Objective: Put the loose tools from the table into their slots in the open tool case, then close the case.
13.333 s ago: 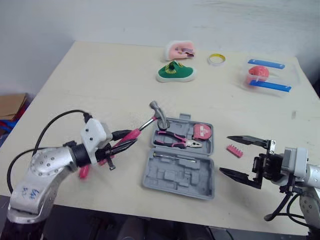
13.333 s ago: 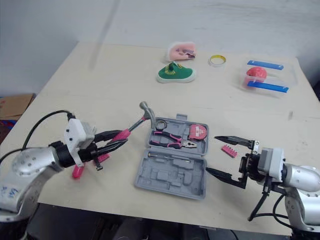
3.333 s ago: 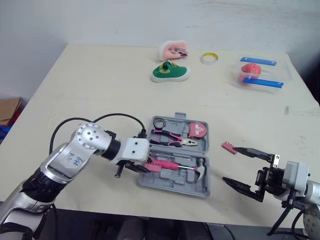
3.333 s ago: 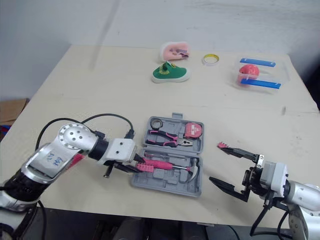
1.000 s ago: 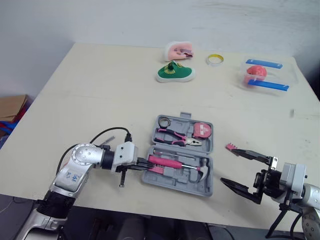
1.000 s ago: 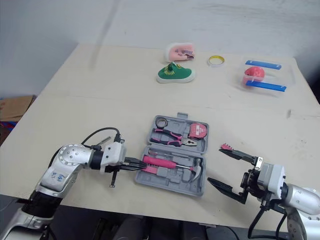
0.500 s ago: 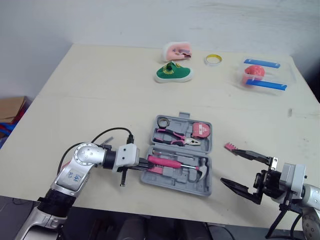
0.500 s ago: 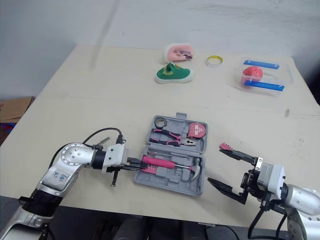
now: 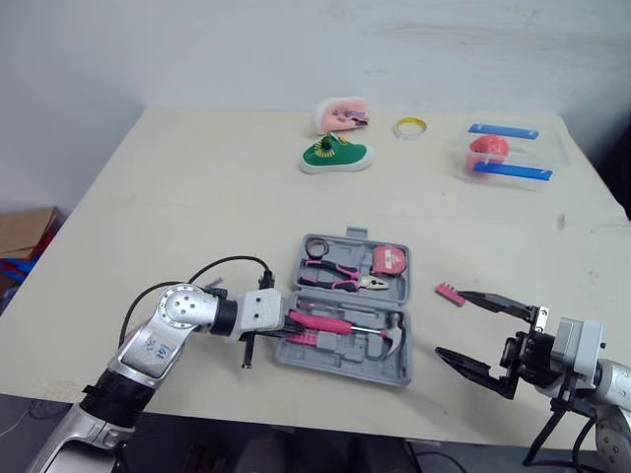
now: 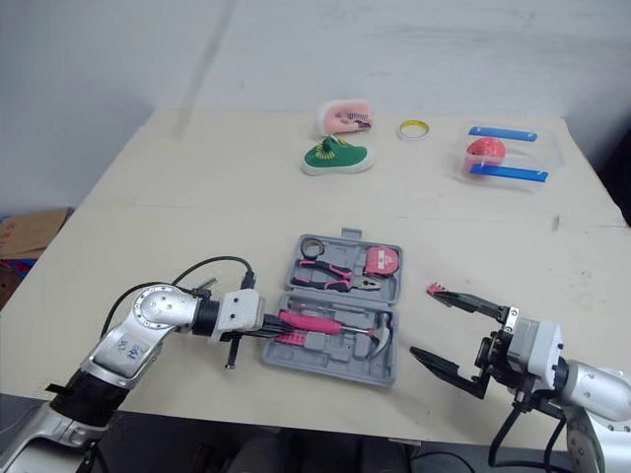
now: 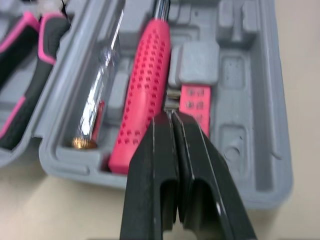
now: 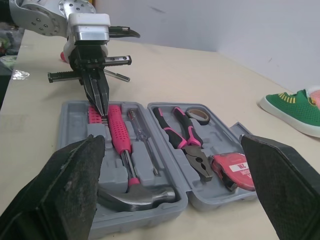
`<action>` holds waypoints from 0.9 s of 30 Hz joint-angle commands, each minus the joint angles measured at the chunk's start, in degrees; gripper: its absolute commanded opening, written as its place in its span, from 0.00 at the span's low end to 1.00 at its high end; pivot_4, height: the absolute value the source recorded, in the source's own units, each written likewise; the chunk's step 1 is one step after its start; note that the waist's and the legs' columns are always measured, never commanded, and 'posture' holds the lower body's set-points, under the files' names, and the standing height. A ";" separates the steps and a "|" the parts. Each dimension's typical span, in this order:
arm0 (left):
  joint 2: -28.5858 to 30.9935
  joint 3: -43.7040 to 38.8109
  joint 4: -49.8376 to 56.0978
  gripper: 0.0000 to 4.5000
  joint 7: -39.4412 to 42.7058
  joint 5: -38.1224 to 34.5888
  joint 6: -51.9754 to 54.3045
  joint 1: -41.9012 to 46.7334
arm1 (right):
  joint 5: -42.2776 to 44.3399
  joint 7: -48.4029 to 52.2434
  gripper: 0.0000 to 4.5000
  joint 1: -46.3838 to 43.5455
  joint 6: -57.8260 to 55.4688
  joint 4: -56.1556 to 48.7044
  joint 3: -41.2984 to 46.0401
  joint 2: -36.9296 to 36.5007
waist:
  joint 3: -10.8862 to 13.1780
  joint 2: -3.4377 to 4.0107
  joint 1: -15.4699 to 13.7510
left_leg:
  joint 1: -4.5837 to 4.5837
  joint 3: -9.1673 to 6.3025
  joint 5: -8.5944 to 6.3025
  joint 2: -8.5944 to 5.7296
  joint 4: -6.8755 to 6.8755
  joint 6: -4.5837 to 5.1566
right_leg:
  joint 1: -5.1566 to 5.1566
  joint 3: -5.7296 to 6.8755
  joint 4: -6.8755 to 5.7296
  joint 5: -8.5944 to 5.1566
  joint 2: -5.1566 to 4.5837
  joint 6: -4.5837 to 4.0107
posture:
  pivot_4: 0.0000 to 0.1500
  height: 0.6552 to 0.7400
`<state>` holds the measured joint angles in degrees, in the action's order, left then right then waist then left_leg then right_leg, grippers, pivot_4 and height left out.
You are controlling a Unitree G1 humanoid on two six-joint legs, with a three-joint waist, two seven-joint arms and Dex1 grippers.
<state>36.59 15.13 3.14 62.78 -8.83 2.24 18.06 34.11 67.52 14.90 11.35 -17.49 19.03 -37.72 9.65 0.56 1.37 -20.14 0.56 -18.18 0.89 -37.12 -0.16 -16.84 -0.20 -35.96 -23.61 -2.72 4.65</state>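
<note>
While hammer (image 9: 345, 324) lies in tool case (image 9: 340, 363), we see left jaws pinched shut, empty, tips beside pink handle; right jaws wide open, empty, near loose bit strip (image 9: 450, 293) on bench (image 9: 197, 217).

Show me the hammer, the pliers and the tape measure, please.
hammer (image 9: 330, 323), left eye view, on its pink handle.
pliers (image 9: 363, 282), left eye view, near the joint.
tape measure (image 9: 387, 260), left eye view, on its pink casing.
</note>
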 commanded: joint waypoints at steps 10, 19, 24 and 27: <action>6.21 -27.79 -3.83 0.48 -0.62 -19.27 1.01 -1.53 | 2.70 -0.87 1.00 2.90 -0.37 9.02 13.46 -2.07 | 0.50 -0.75 0.17 | -0.85 -0.12 0.20 0.00 -0.17 -0.32 | -0.78 0.15 -0.10 0.02 0.00 0.04 | 1.00 1.00; 15.51 -47.27 -17.51 1.00 -0.91 -17.70 -3.95 -15.48 | -1.73 -1.88 1.00 8.13 9.45 23.96 23.07 0.24 | 0.62 -0.80 0.35 | -0.82 -0.03 -0.01 -0.04 0.06 0.05 | -0.82 0.13 0.05 0.01 -0.19 0.02 | 1.00 1.00; 16.18 -55.01 -26.30 1.00 -4.28 -15.44 -9.39 -22.55 | -3.14 -4.28 1.00 9.87 16.26 33.42 27.57 1.44 | 0.65 -0.86 0.32 | -0.78 -0.02 -0.08 -0.09 0.12 0.13 | -0.83 0.19 0.05 -0.01 -0.32 -0.01 | 1.00 1.00; 15.71 -57.47 -31.36 1.00 -6.42 -15.21 -11.04 -24.46 | -3.73 -4.65 1.00 10.26 18.82 39.19 28.64 0.82 | 0.66 -0.83 0.36 | -0.75 -0.01 -0.12 -0.16 0.16 0.17 | -0.83 0.19 0.03 -0.01 -0.42 -0.02 | 1.00 1.00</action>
<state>51.83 -39.69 -26.35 57.95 -24.20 -7.23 -6.19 30.48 63.19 24.35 27.92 19.65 45.38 -36.22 10.30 -0.27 1.73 -20.88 0.56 -18.31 0.72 -36.95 0.00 -17.67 -0.01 -35.93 -23.62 -3.17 4.61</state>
